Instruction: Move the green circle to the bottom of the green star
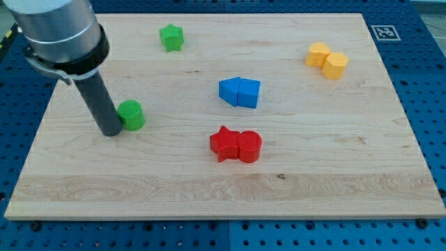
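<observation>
The green circle [131, 114] sits on the board at the view's left, about mid-height. The green star [171, 37] sits near the view's top, up and to the right of the circle. My tip [111, 131] rests on the board just left of the green circle, touching or almost touching its left side. The rod rises up and to the left toward the arm's grey body at the view's top left.
Two blue blocks [240, 92] sit together at the centre. A red star [224, 143] and a red circle [249, 147] touch below them. Two yellow blocks [327, 60] sit at the upper right. The wooden board [334, 181] ends in a blue pegged surface.
</observation>
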